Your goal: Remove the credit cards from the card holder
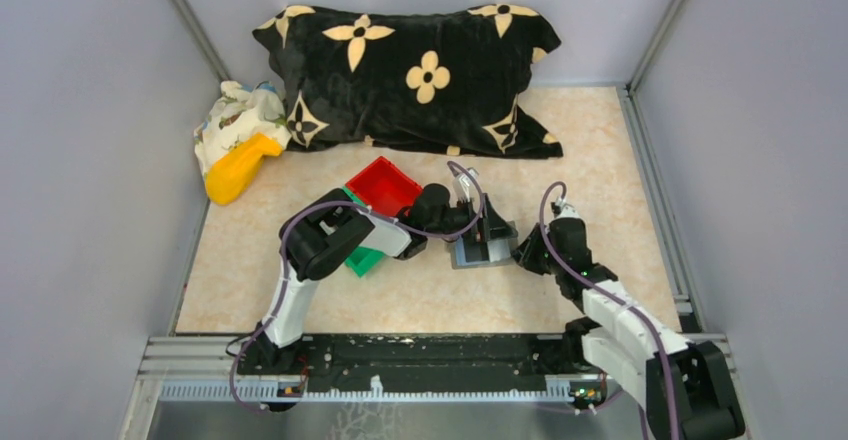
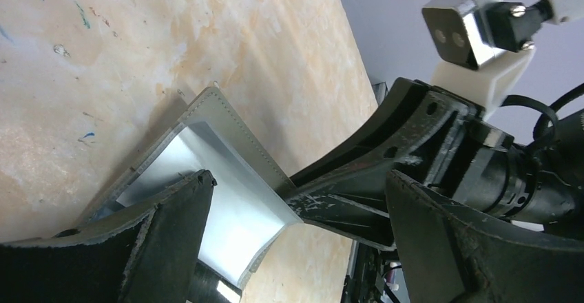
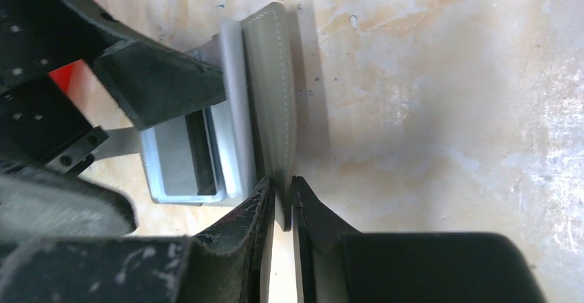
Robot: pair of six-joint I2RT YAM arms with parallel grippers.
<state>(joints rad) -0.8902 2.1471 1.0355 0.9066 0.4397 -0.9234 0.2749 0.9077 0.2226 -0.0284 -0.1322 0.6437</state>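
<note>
One card holder (image 1: pixel 480 252), flap (image 3: pixel 273 76) in nearly closed right hand (image 3: pixel 282 194); left hand (image 2: pixel 297 182) wide open.

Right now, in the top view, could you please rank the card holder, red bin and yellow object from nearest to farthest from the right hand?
1. card holder: just left of the right hand, at its fingertips.
2. red bin: farther left and back.
3. yellow object: far left, by the wall.
</note>
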